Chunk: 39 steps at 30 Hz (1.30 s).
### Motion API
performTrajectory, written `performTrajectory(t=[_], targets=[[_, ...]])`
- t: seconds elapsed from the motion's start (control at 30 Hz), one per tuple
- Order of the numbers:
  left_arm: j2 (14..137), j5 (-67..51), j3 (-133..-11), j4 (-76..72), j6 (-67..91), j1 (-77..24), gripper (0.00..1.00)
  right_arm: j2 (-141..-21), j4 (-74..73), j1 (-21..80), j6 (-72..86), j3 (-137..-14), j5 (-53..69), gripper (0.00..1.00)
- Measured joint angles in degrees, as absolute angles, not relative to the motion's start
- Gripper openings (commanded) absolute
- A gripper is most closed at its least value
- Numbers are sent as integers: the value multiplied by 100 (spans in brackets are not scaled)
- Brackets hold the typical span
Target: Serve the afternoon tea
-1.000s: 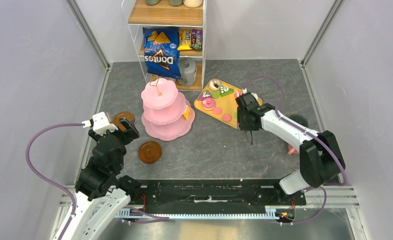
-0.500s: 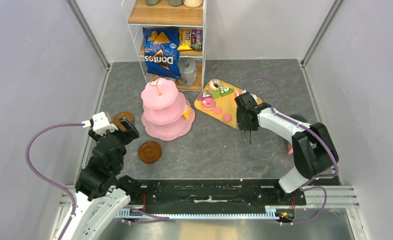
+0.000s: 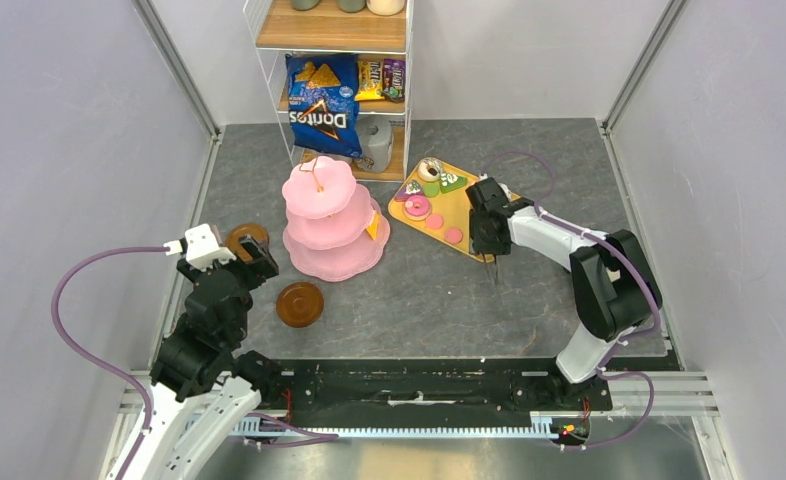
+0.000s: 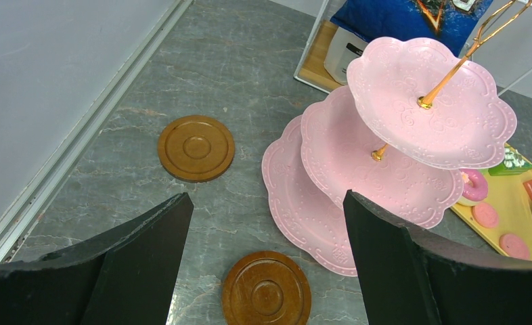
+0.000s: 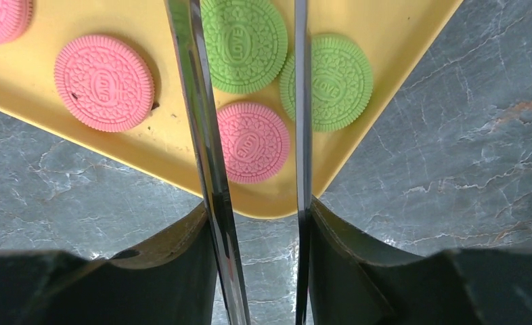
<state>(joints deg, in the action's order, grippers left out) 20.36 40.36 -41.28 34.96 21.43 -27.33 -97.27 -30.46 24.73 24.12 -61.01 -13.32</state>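
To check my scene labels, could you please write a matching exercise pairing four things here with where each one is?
Things:
1. stand
2. tongs
3. Doritos bag
4. green macarons

Places:
A. on the yellow tray
B. on the shelf
C. held in the right end effector
D. on the table, beside two saucers

Pairs: 1-D; 2-C; 3-B; 4-A
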Motion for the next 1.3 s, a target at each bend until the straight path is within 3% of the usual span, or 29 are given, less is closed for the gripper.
performTrajectory(t=[0.47,0.9,1.3], targets=[[2049,4034,-4128,3496,2143,-2733,90,-9712,-3083,2388,2331,-6187,-1363,27],[2064,4036,-4128,3496,2143,-2733,90,-8141,-3487,2648,2222,-5940,-1380,25],[2064,4040,-4128,3496,2143,-2733,90,-7328,-3990,4123,2156,-5749,-1332,24]])
